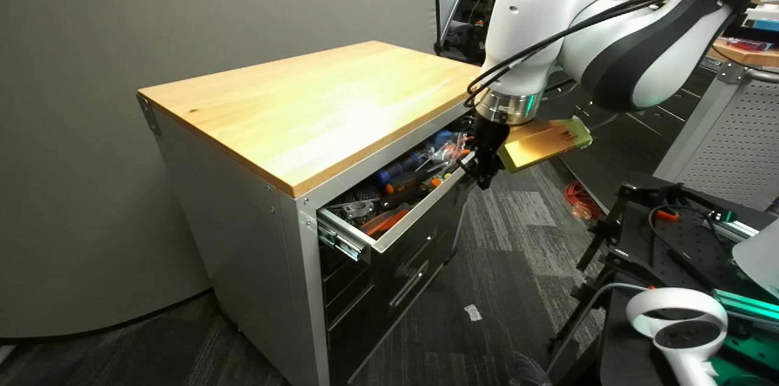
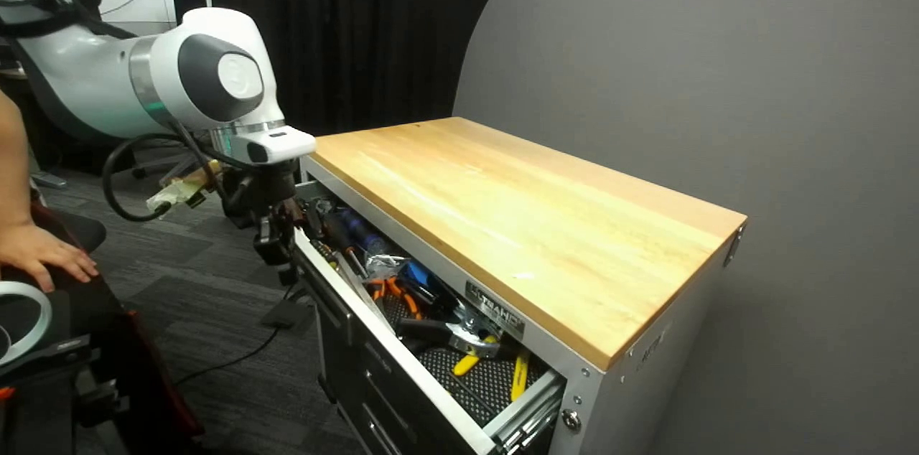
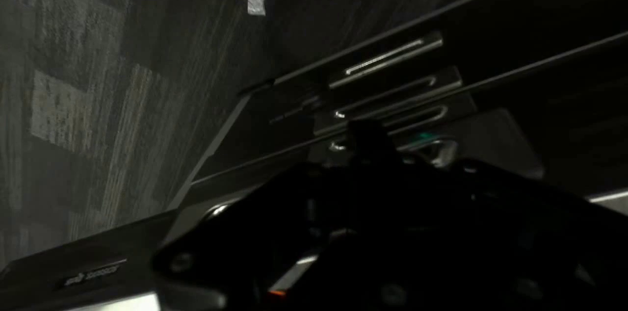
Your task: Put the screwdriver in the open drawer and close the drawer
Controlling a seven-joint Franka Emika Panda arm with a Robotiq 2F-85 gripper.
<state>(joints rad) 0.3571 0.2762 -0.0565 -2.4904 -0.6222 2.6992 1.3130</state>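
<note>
The dark claw (image 3: 372,146) partly hides drawer handles (image 3: 387,59); a pale scrap (image 3: 256,2) lies on carpet (image 3: 93,21).

Facing slantwise over the cabinet (image 1: 243,240) and drawer (image 1: 420,214) from above, fairly near, with the arm (image 1: 529,39) to the right, in an exterior view; facing back from beyond the drawer's opposite end, also from above, with the arm (image 2: 215,74) to the left, in an exterior view. Sharing cabinet, drawer and arm in both exterior views. Set closest in the wrist view, pointing down past the gripper (image 3: 371,139) to handles (image 3: 385,61) and floor (image 3: 88,80).
</note>
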